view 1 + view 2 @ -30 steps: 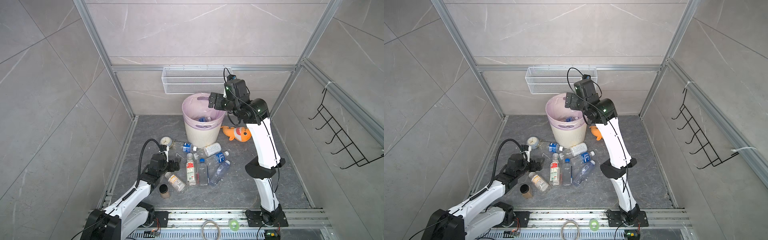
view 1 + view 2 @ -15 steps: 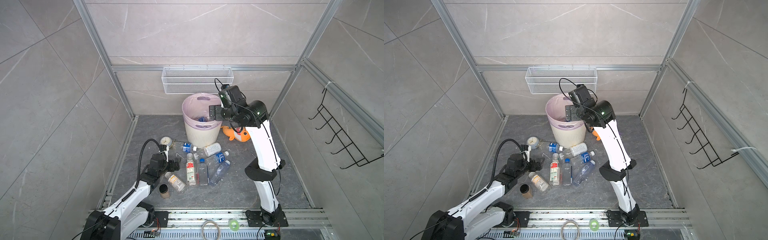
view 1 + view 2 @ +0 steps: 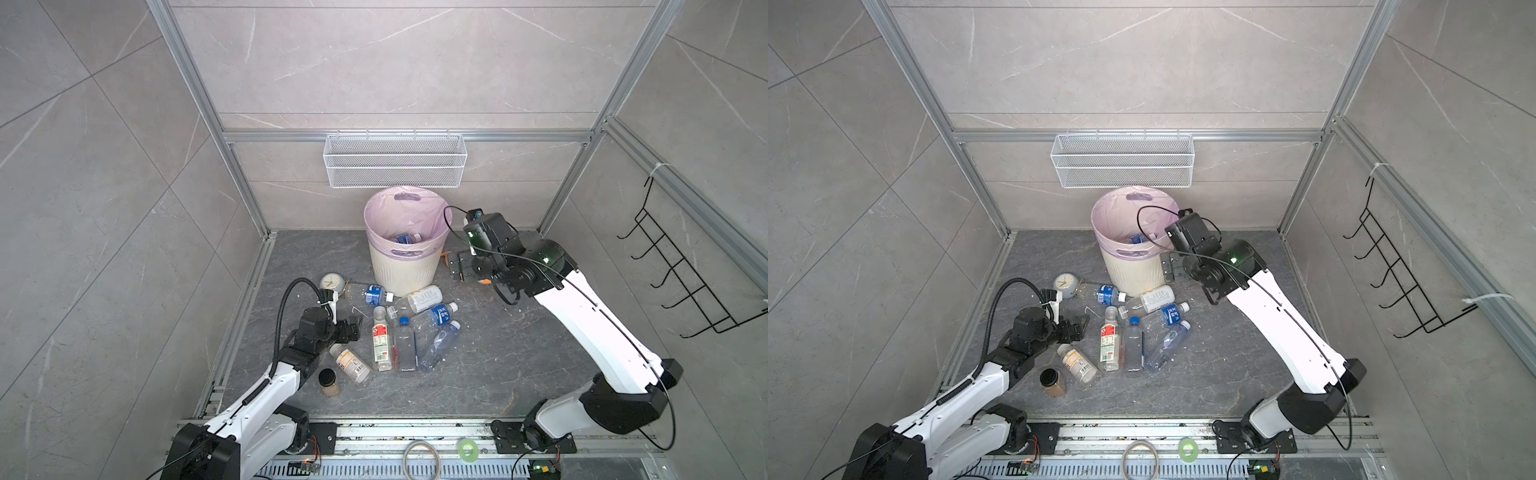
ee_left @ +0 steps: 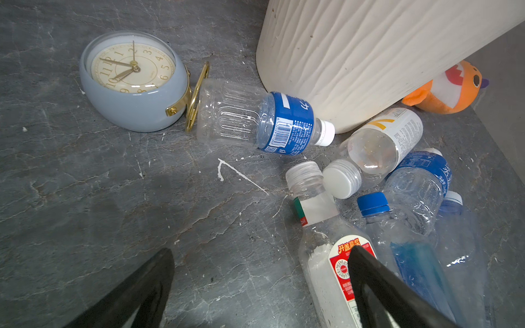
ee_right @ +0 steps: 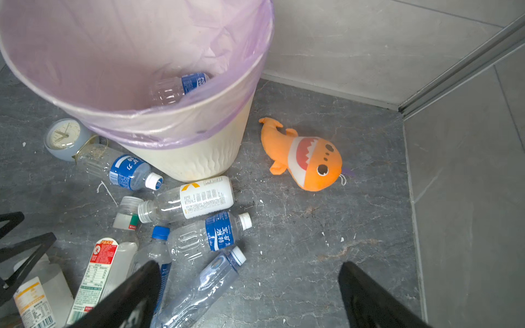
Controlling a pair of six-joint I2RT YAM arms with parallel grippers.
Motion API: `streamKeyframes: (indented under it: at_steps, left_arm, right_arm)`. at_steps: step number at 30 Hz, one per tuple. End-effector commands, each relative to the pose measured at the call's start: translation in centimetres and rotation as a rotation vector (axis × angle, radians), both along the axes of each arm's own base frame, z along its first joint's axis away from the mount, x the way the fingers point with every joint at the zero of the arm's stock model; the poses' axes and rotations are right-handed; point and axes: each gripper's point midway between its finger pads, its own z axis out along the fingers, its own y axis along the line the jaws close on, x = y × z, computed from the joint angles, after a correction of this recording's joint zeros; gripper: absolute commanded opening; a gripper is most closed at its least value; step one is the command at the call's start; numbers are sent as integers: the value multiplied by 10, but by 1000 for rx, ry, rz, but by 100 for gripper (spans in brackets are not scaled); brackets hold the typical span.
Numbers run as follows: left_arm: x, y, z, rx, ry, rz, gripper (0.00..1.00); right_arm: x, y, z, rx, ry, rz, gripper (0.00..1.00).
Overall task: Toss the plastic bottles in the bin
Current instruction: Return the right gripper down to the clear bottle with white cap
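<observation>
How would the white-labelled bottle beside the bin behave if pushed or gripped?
The white-labelled bottle looks empty and clear, so it is probably light. It lies on its round side, so a push would likely roll it. Its thin wall may dent under a squeeze.

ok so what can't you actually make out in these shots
Bin contents: both top views and the right wrist view show one blue-labelled bottle; the bin's own wall hides anything lower.
Orange plush toy: left wrist view, rear part behind the bin.
Red-labelled bottle: left wrist view, lower half cut off by the frame edge.
Jar of tan powder: both top views, too small to read anything on it.
</observation>
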Motion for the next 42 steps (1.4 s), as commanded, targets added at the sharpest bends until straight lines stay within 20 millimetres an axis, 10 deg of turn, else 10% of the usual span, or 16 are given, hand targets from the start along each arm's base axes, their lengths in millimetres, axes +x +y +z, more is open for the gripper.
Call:
streamKeyframes:
  at_steps: [1,15,42]
  left_arm:
    - [7,-6,21,-16,-60,-25,97]
    - [3,-27,24,-73,-54,-131,97]
    - [-3,-56,23,-152,-30,-287,98]
  right_arm:
    - [-5,3,-12,76,-23,1,99]
    - [-45,11,-137,278,186,-82,99]
    - [-69,51,-260,424,409,-203,99]
